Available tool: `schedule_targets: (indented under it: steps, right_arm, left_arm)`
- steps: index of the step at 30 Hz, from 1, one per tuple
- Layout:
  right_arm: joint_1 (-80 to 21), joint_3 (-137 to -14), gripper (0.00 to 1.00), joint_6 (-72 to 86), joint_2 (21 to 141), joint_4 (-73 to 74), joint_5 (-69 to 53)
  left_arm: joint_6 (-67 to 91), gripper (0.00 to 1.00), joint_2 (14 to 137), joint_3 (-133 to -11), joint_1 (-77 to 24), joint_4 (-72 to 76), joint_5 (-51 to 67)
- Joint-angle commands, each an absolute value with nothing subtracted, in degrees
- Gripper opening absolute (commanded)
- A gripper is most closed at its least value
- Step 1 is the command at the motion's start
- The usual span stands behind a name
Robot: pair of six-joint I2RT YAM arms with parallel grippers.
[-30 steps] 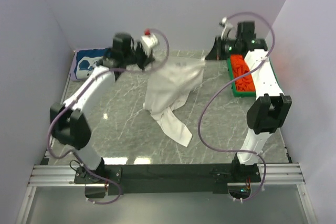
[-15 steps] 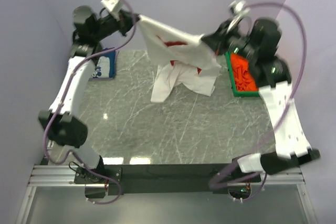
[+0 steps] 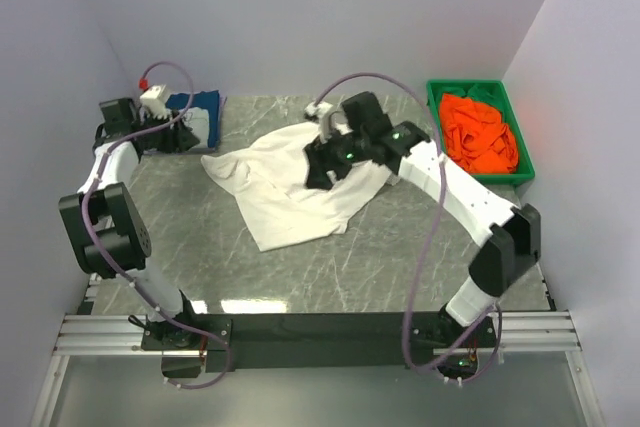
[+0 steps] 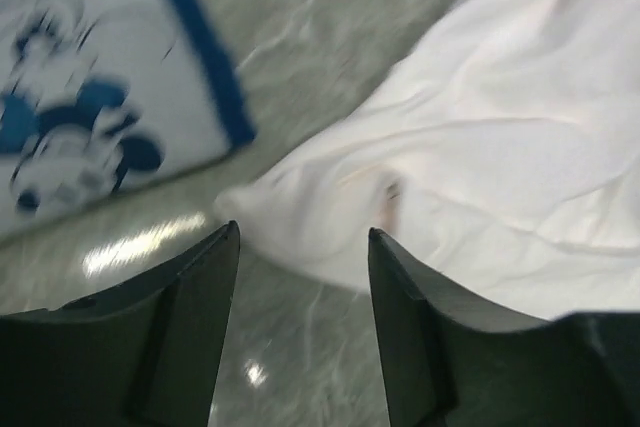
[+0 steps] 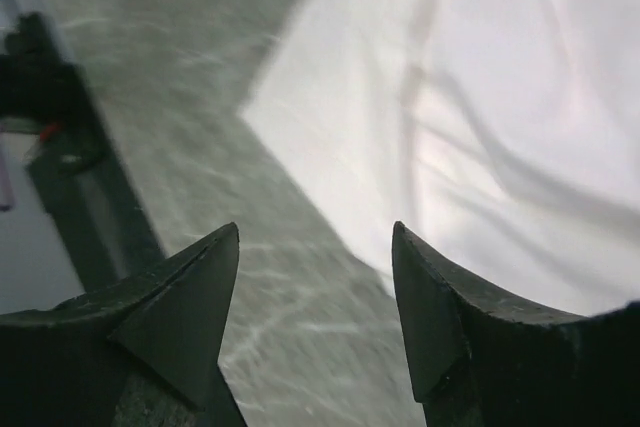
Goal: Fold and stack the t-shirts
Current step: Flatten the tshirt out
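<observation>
Left gripper (image 4: 303,277) hangs with jaws apart and empty over a sleeve edge of the rumpled white cloth t-shirt (image 3: 290,197). Right gripper (image 5: 315,277), likewise parted and empty, hangs over the same shirt, which lies spread on the grey marbled table (image 3: 380,257). The folded navy t-shirt with white graphic (image 3: 207,105) sits at the far left. The crumpled orange t-shirt (image 3: 485,137) fills the green plastic bin (image 3: 465,85).

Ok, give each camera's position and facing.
Top external: above, behind the bases, looking down on the table; left arm, right arm show.
Left wrist: on left arm, facing down past the left end effector at the navy shirt.
Right wrist: on right arm, facing down past the right end effector at table.
Shared: all show the white shirt.
</observation>
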State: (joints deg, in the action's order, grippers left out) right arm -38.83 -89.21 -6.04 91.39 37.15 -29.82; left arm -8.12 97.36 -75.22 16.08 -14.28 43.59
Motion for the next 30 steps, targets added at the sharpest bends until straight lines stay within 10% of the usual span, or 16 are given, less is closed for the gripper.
schedule_targets:
  steps: [1,14,30]
  right_arm:
    - [-25.8,-93.08,0.69,-12.47,96.29,48.05,-29.89]
    - [-16.7,-101.35,0.48,-13.71,121.38,48.96,-16.0]
    - [-34.27,-66.35,0.38,-25.29,99.24,61.42,-35.92]
  left_arm:
    - [-11.68,0.6,91.86,-74.03,18.54,-19.51,41.31]
    - [-17.5,0.54,84.73,-59.51,0.72,-26.64,35.34]
    - [-11.34,0.48,96.23,-66.53,-4.92,-28.91,30.06]
